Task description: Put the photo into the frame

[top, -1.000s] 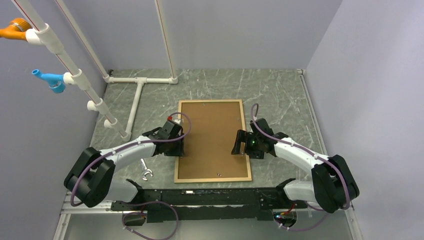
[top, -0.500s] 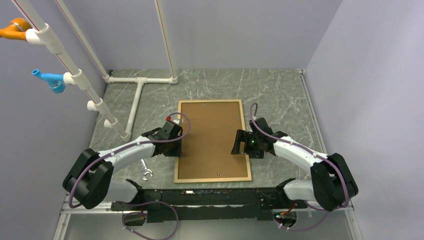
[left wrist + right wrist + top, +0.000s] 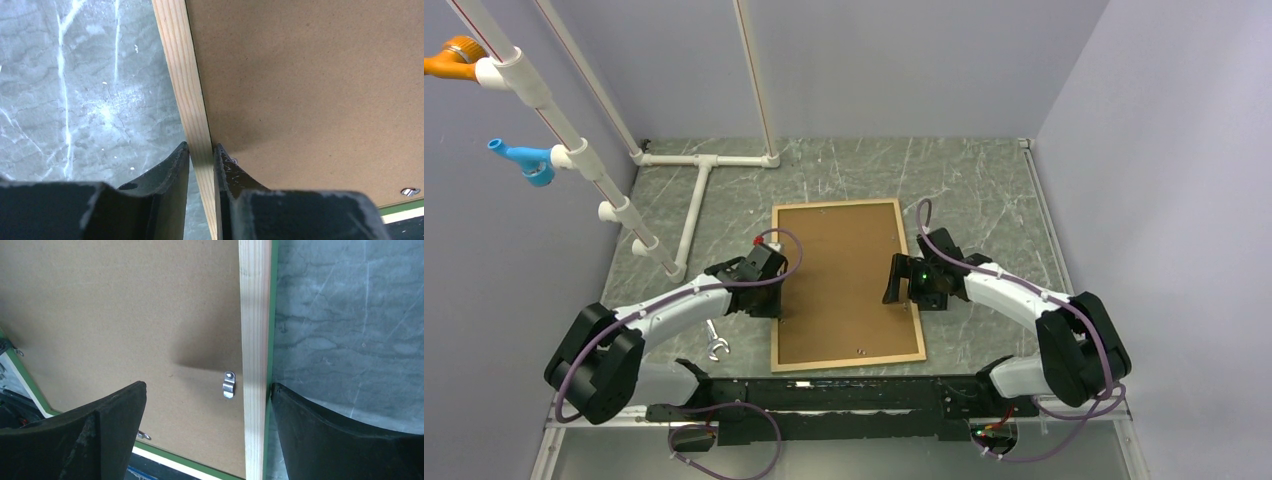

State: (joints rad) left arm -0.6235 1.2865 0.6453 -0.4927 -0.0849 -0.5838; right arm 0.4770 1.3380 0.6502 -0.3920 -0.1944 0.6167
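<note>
The frame (image 3: 848, 362) lies face down at the middle of the grey marbled counter (image 3: 984, 190). Its light tan wood border is uppermost, and a plain brown backing board (image 3: 844, 280) fills the opening. Its long sides run roughly from 6 to 12 o'clock, tilted slightly toward 11.

The left end effector (image 3: 201, 149) is at 9 o'clock of the frame. In the left wrist view its two black fingers (image 3: 176, 165) are drawn in close on either side of the wooden side rail and pinch it. One finger is on the counter side and the other over the board. A small metal tab (image 3: 409, 191) sits on the board at that view's 4 o'clock corner, beside a green strip.

The right end effector (image 3: 208, 385) is at 3 o'clock of the frame with its fingers spread wide apart, straddling the other long rail. One finger hangs over the board, and the other is at the rail's green outer edge on the counter side. Between them a silver turn clip (image 3: 228, 384) lies on the board, against the rail.

A small open-ended spanner (image 3: 715, 346) lies on the counter at 8 o'clock of the frame. White pipework (image 3: 699, 195) stands at 10 o'clock, carrying a blue fitting (image 3: 524, 160) and an orange one (image 3: 459, 55).
</note>
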